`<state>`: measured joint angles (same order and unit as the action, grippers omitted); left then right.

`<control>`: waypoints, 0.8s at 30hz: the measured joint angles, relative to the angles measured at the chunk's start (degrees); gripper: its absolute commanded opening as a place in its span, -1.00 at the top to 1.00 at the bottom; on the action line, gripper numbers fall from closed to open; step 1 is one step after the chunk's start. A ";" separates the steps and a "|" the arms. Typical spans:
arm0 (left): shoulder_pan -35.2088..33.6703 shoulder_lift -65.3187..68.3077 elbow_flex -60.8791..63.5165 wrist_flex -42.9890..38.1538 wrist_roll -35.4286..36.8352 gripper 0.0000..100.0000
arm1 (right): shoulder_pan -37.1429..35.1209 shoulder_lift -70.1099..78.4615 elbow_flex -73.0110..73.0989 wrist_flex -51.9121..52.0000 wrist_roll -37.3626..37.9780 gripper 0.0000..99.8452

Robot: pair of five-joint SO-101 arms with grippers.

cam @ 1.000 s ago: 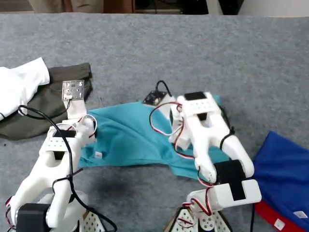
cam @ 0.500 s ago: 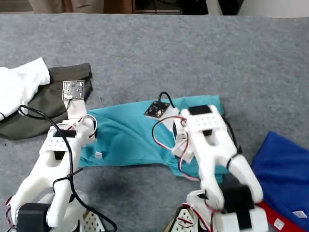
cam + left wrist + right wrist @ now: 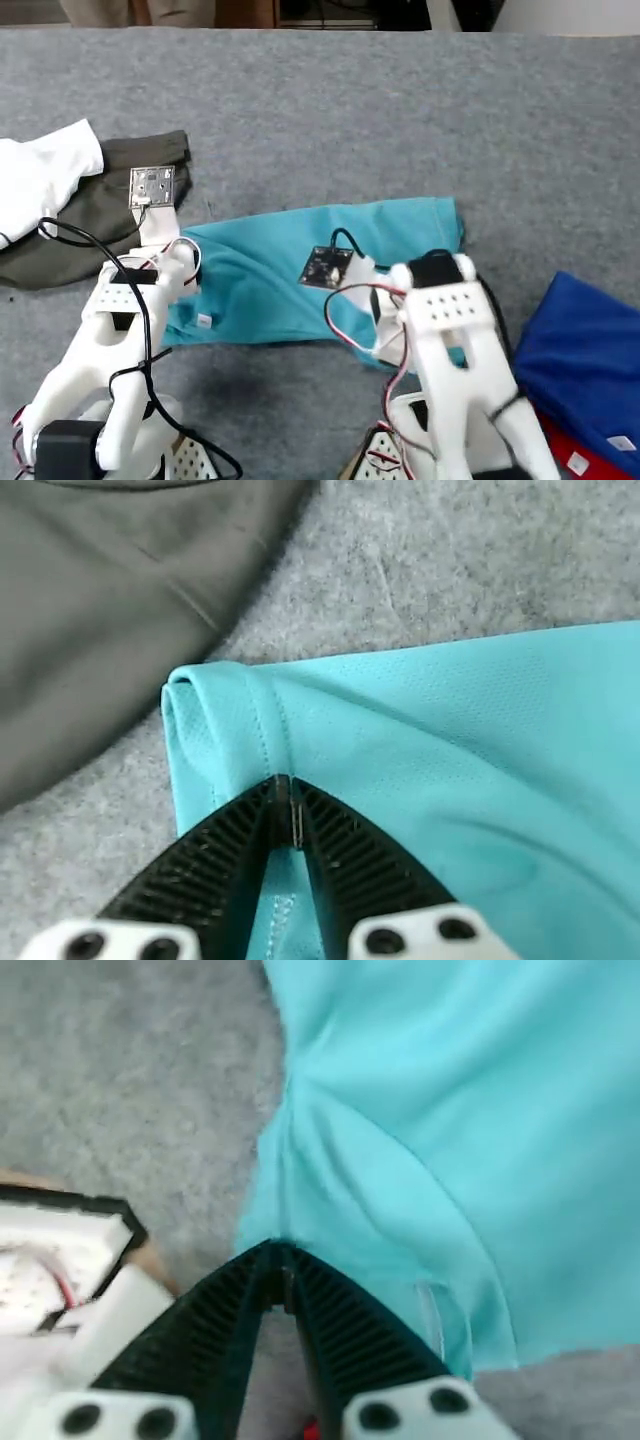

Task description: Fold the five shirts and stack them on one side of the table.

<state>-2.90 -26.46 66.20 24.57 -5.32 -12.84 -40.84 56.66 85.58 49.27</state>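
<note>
A teal shirt [image 3: 270, 270] lies spread across the middle of the grey table [image 3: 330, 110]. My left gripper [image 3: 287, 815] is shut on the folded hem at the shirt's left corner [image 3: 185, 245]. My right gripper [image 3: 276, 1272] is shut on a bunched edge of the teal shirt [image 3: 450, 1110] near the table's front. The right arm [image 3: 450, 310] covers that part of the cloth in the high view. A dark olive shirt [image 3: 90, 215] lies at the left with a white shirt [image 3: 40, 175] partly over it. A blue shirt [image 3: 585, 365] rests on a red one [image 3: 560, 450] at the right.
The strip along the table's far edge is bare grey felt. The olive shirt [image 3: 90, 610] lies close beside the teal shirt's left corner. Cables loop around both arms' wrists [image 3: 345, 300].
The right arm has drawn back toward the table's front edge, uncovering the teal shirt's far right part. The left arm has not moved.
</note>
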 measured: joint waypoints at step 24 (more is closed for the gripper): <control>0.00 0.00 0.00 0.00 0.00 0.96 | 0.00 15.21 0.09 -12.04 2.02 0.99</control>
<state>-2.90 -26.46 66.20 24.57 -5.32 -12.84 -25.63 56.75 73.54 51.30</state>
